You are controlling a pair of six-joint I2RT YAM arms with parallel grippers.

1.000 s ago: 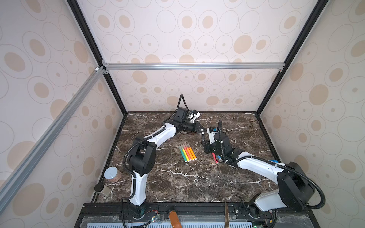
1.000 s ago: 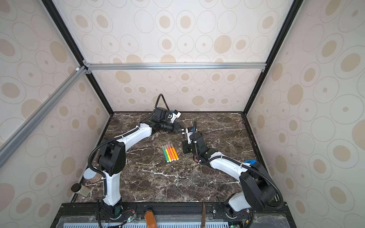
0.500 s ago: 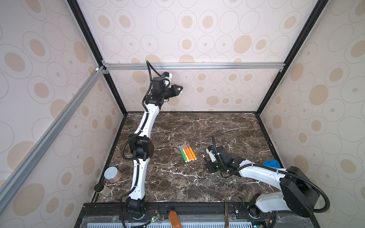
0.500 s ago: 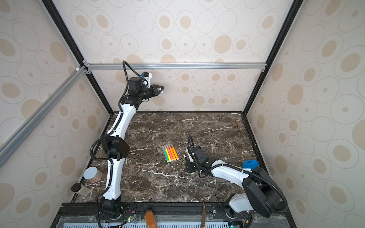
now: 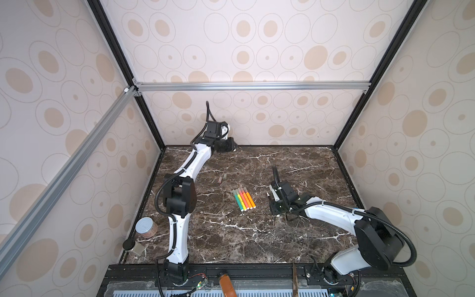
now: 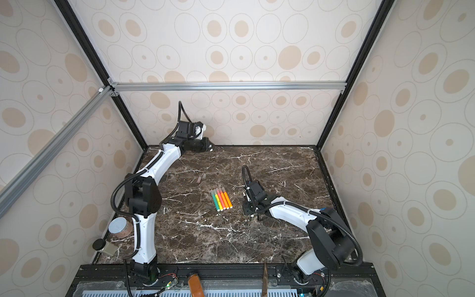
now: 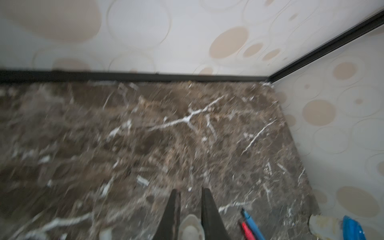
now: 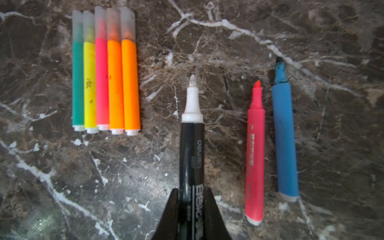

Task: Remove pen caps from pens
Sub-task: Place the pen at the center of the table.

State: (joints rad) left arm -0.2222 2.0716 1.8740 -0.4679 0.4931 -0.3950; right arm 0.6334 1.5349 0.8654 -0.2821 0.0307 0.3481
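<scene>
Right gripper (image 8: 192,190): we see it pinching the uncapped black pen (image 8: 191,149).
Left gripper (image 7: 190,190): we see it clamped on a white cap (image 7: 190,228).
Nearby: five capped pens (image 8: 106,83) lie side by side on the worktop (image 8: 228,45).

**A:** Table (image 5: 231,239)?
**B:** Dark brown marble with white veins and a black frame at the edges.

**A:** Middle?
**B:** Five capped pens (image 5: 243,200) lie in a tight row, touching: green, yellow, pink, two orange. The frosted caps point to the far side and the white plugs to the near side.

**A:** Strays?
**B:** Two loose caps (image 5: 222,178) lie side by side, just far-left of the row. In the right wrist view, a pink pen (image 8: 255,153) and a blue pen (image 8: 285,141) lie flat beside each other with bare tips, apart from the row.

**A:** Edges?
**B:** At the near left edge there is a grey-lidded jar (image 5: 146,227). Nearer still is a small black-capped bottle (image 5: 131,246).
</scene>
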